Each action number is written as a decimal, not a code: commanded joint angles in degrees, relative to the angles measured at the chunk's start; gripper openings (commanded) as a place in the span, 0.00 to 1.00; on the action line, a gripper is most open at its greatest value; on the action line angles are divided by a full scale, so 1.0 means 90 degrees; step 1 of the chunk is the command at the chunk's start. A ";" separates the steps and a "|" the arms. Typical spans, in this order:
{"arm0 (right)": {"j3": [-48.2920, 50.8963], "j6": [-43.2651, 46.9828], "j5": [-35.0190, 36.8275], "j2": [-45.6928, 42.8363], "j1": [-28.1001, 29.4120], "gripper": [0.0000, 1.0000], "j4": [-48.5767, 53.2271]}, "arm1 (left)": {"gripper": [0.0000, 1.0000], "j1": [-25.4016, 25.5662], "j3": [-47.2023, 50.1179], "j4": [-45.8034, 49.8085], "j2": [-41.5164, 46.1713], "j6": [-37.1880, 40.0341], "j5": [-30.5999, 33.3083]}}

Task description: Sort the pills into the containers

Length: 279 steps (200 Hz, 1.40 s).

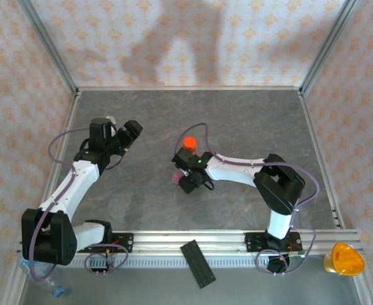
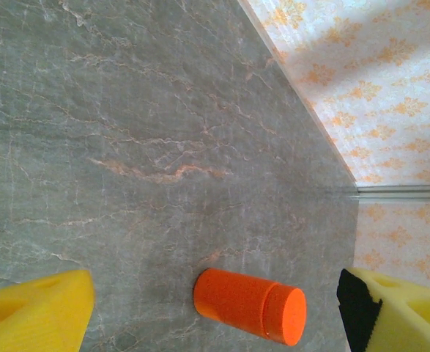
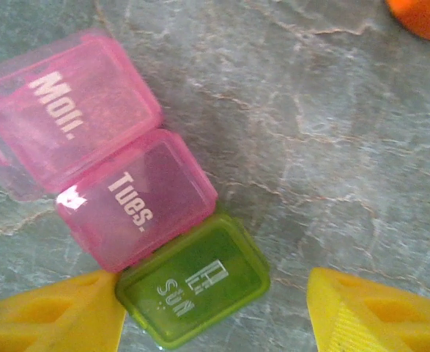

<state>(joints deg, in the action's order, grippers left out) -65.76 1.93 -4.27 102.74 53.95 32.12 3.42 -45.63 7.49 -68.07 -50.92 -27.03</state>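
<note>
beyond right gripper (image 3: 215, 297), orange bottle (image 1: 189, 143), near containers (image 3: 127, 198)

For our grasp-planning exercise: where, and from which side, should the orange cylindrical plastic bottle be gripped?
Probably around the smooth body of the orange cylindrical plastic bottle, below its cap, coming in level from the side: it stands upright, so the round wall offers opposite faces.

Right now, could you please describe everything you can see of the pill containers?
The pill containers are three small joined boxes of translucent plastic in a diagonal row: two pink, lettered Mon. and Tues., one green, lettered Sun. The Mon. lid looks ajar, the other two shut; contents cannot be made out. They lie flat on the grey marbled table. The green box sits between the open yellow fingers of the right gripper, close against one of them.
</note>
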 commanded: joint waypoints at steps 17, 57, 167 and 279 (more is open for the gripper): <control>0.0168 -0.0259 0.0618 -0.0321 -0.0124 0.66 0.0211 | 0.87 0.0149 -0.0047 -0.0202 -0.0085 0.0010 -0.0108; 0.0731 -0.0988 0.0245 -0.1456 -0.0388 0.71 0.0168 | 0.88 0.0376 -0.0076 0.0147 -0.0085 0.0252 -0.0132; 0.1604 -0.4307 0.0047 -0.1898 -0.0712 0.86 -0.1050 | 0.87 0.2423 0.0151 0.2904 0.0157 0.1921 0.1391; 0.1183 -0.4221 0.0596 -0.1051 -0.0715 0.85 -0.1010 | 0.86 0.3961 -0.0129 0.2877 -0.1048 0.2542 0.2325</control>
<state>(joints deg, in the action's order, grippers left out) -53.65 -34.94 -2.52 91.96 47.53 23.03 38.20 -44.95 32.34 -76.16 -30.26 -9.96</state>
